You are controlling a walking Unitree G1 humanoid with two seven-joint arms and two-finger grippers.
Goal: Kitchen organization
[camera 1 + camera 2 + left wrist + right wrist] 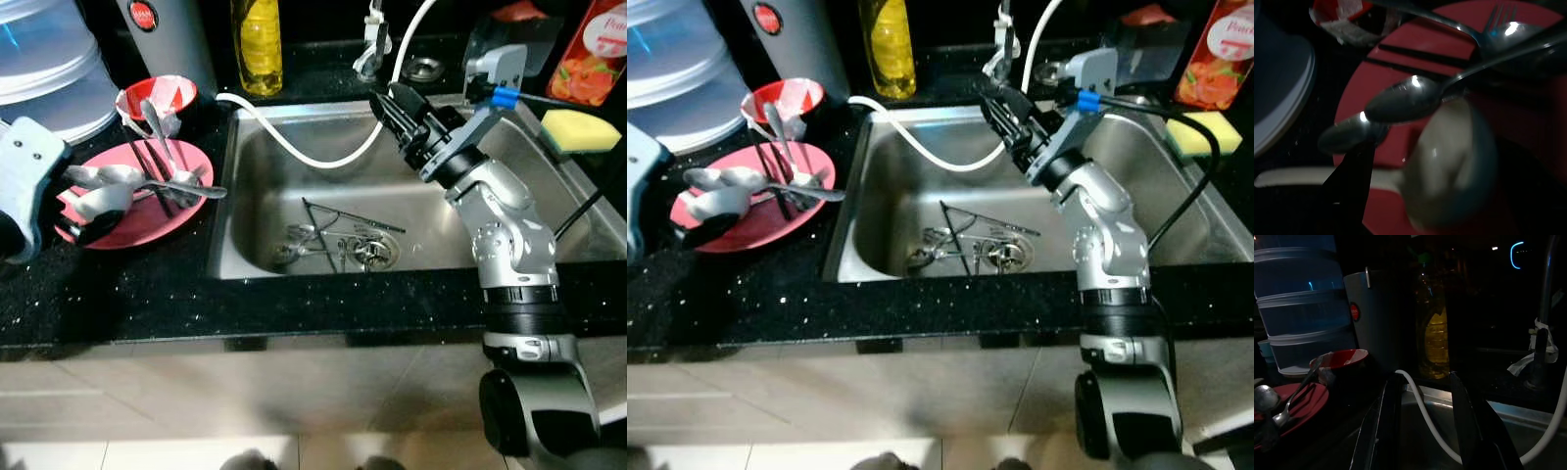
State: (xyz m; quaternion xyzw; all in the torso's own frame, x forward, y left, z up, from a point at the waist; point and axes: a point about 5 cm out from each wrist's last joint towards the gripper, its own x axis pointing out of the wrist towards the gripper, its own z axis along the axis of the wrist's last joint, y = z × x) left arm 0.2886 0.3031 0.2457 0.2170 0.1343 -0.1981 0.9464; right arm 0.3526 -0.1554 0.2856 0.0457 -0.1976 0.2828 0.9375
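A pink plate on the black counter left of the sink carries several metal spoons and a fork. My left gripper is low over the plate's near left side. In the left wrist view it is open, with a large pale spoon lying blurred between its fingers. A red bowl behind the plate has a cutlery handle leaning on its rim. My right gripper hovers open above the back of the steel sink, holding nothing. Loose cutlery lies around the drain.
A white hose curves from the tap across the sink's back edge. Behind stand a yellow bottle, a grey canister and stacked plastic containers. A yellow sponge lies right of the sink.
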